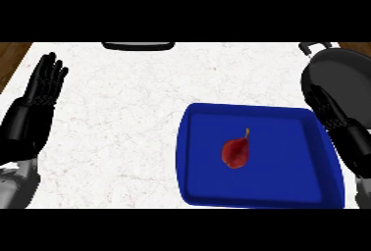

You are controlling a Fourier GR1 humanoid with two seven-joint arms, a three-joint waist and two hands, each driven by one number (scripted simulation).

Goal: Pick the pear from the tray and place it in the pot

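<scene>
A dark red pear [236, 151] with a short yellow stem lies near the middle of the blue tray [199, 162] at the lower right. The black pot [344, 78] stands at the right edge, behind the tray. My right hand [330, 113] is open, fingers straight, between the tray's right rim and the pot, apart from the pear. At the left edge my left hand [42, 88] rests open with fingers up, far from the tray.
The white marbled counter [130, 108] spreads between the left hand and the tray. A dark object [138, 45] sits at the counter's far edge. Wood shows at the top corners.
</scene>
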